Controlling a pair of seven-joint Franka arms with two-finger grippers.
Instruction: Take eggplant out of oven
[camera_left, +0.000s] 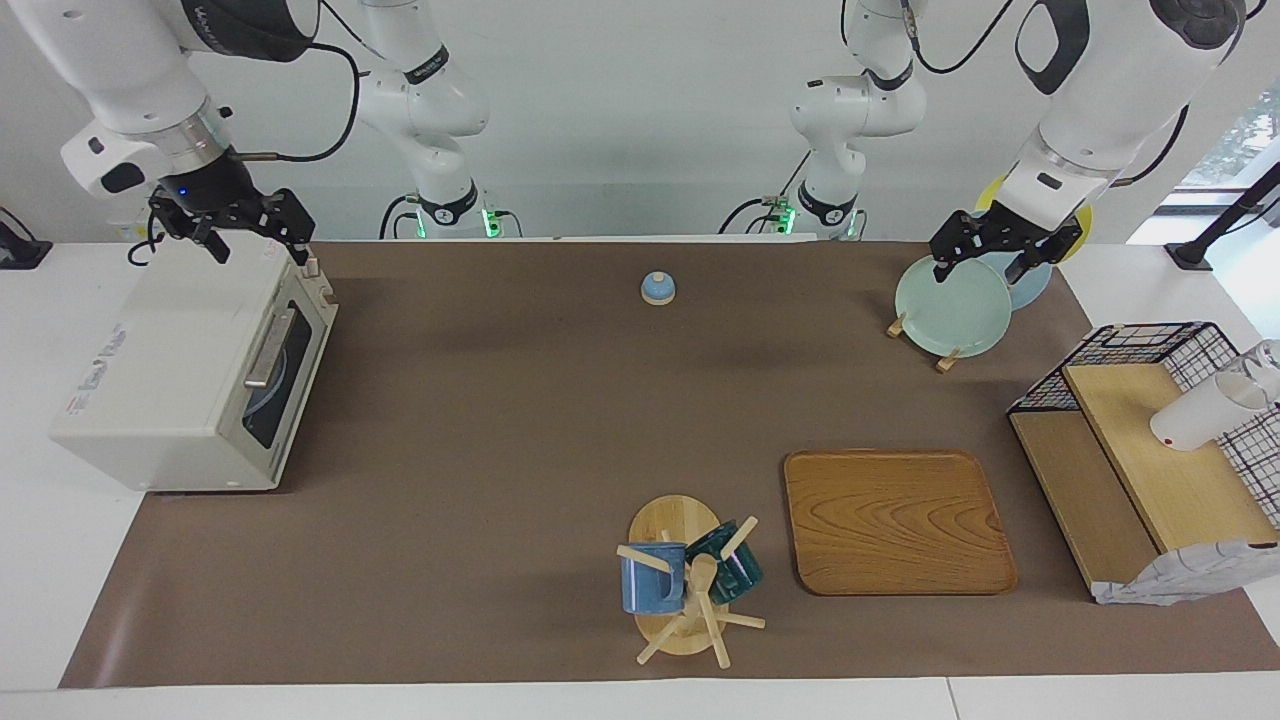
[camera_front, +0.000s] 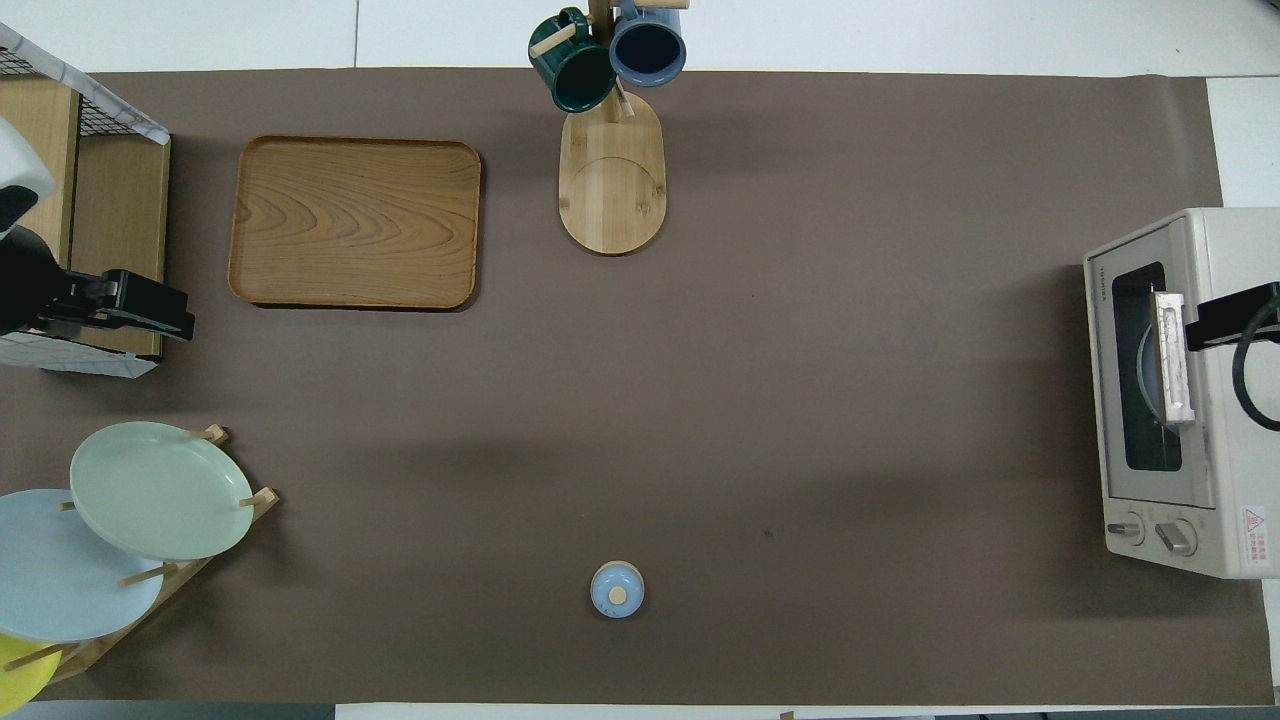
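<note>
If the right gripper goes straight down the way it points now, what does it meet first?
Most likely the top of the oven, near its door edge. The right gripper hangs over that spot, fingers pointing down, though its exact depth is unclear.

An oven (camera_left: 195, 375) sits at the right arm's end of the table, its door closed, with the right gripper (camera_left: 262, 236) over its top near the door edge. A wooden tray (camera_left: 898, 520) and a mug tree (camera_left: 690, 580) lie side by side, far from the robots. A plate rack (camera_left: 950, 305) stands toward the left arm's end, nearer the robots than the left gripper (camera_left: 985, 262), with a wire shelf (camera_left: 1150, 440) at that end.
</note>
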